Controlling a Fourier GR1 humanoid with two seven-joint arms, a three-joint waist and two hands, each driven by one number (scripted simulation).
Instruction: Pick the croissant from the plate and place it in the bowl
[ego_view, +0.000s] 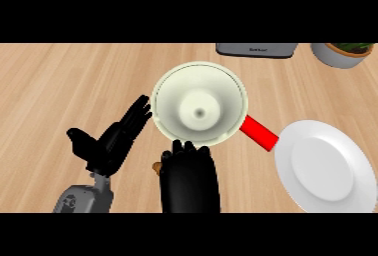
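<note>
A cream bowl (199, 102) with a red handle (259, 133) stands in the middle of the wooden counter. The white plate (325, 167) lies at the lower right with nothing on it. My right hand (189, 177) hovers just below the bowl's near rim, fingers curled round the croissant (156, 167). Only a small brown end of the croissant shows at the hand's left side. My left hand (111, 142) rests open to the left of the bowl, fingers straight and pointing toward the bowl's left rim.
A grey appliance (255, 50) sits at the counter's far edge behind the bowl. A potted plant in a grey pot (341, 54) stands at the far right corner. Bare wood stretches across the left side.
</note>
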